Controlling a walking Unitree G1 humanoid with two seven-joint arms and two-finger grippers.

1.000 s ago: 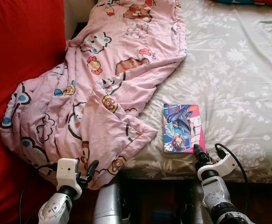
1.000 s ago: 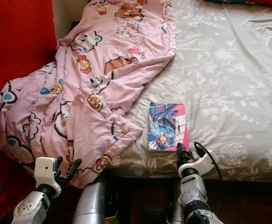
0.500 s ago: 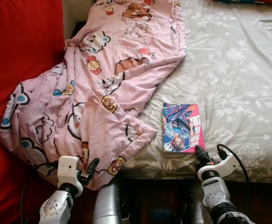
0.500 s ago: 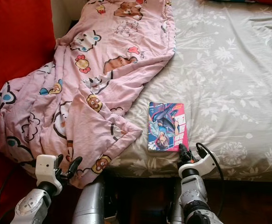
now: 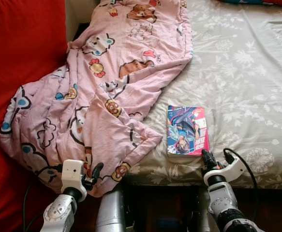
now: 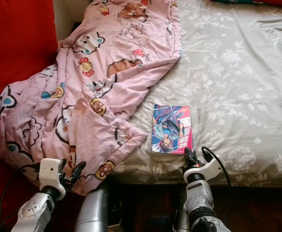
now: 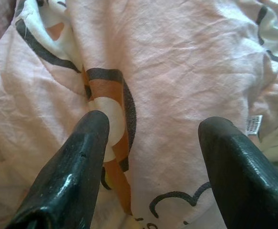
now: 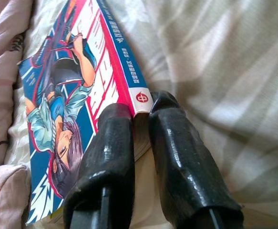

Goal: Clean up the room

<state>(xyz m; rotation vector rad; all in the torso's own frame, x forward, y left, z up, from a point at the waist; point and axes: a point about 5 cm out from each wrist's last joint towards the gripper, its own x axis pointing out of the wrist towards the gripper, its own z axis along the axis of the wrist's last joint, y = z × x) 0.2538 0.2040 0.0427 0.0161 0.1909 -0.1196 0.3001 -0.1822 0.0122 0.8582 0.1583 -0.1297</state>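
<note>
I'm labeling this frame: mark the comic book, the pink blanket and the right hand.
comic book [image 5: 186, 129], left eye view, middle of the front cover.
pink blanket [image 5: 116, 77], left eye view, on the spread cloth over the bed's edge.
right hand [image 8: 141, 126], right wrist view, between the fingertips at the book's corner.

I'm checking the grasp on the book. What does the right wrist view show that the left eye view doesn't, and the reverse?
Right wrist view: the right gripper closed on the book at its spine corner, plus the spine's red logo. Left eye view: the left gripper open by the pink blanket's hanging edge, and the red sofa. Both: the book lying on the grey floral bedsheet beside the blanket.
</note>
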